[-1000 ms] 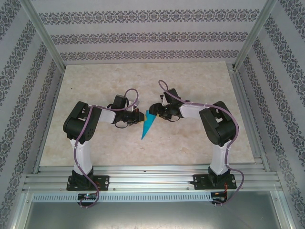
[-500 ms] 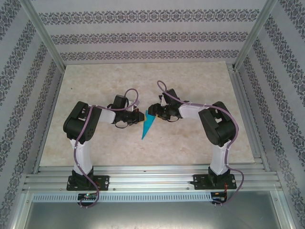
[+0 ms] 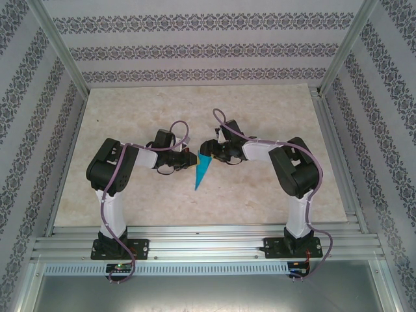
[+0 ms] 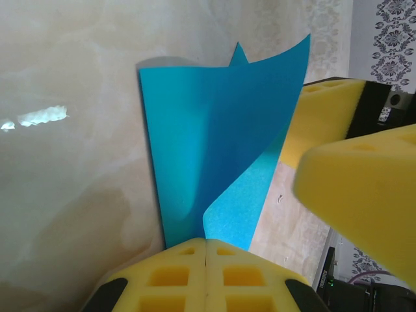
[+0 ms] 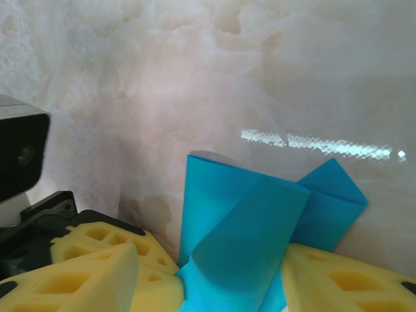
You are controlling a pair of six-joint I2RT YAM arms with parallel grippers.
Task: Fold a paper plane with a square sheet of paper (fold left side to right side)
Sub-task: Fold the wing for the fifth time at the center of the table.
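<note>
Here the left fingers (image 4: 169, 276), yellow foam blocks, are clenched on the near edge of the thin teal-blue paper sheet (image 4: 195, 143). They probably anchor it while one flap curls up off the pale marbled bench (image 3: 260, 110). The right fingers (image 5: 344, 279) stand released, straddling the narrow folded triangle at mid-bench, seemingly placed to press that flap over.
</note>
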